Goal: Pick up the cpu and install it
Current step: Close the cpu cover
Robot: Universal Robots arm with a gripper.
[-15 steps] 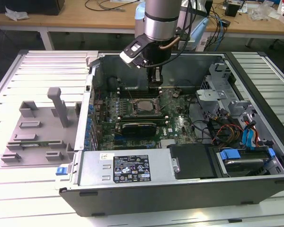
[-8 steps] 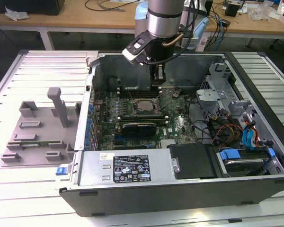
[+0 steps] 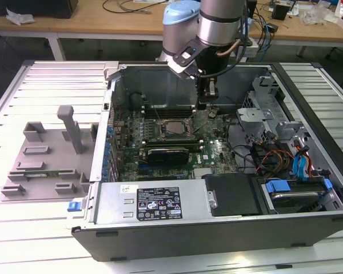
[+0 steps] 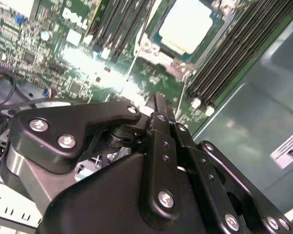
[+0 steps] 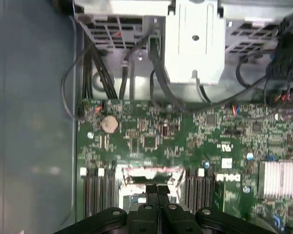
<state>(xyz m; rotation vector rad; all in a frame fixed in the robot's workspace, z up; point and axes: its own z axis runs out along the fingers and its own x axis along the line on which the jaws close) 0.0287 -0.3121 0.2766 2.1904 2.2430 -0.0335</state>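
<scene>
The cpu (image 4: 185, 24), a pale silvery square, lies flat in its socket on the green motherboard (image 4: 78, 73). In the exterior view the cpu (image 3: 173, 130) sits mid-board inside the open computer case (image 3: 217, 228). My gripper (image 3: 206, 105) hangs just above the board, behind the socket and slightly to the exterior view's right of it. Its black fingers (image 5: 151, 191) are pressed together with nothing between them, and in the second wrist view the gripper (image 4: 158, 105) tip is a short way from the cpu. The socket's edge (image 5: 146, 171) shows just beyond the fingertips.
Memory slots (image 4: 234, 53) flank the socket. A silver drive cage (image 3: 257, 100), loose cables (image 3: 268, 154) and blue-latched drive bays (image 3: 280, 187) fill the case's right side. A silver power supply (image 3: 154, 200) runs along the front. A grey fixture tray (image 3: 46, 160) stands outside at the exterior view's left.
</scene>
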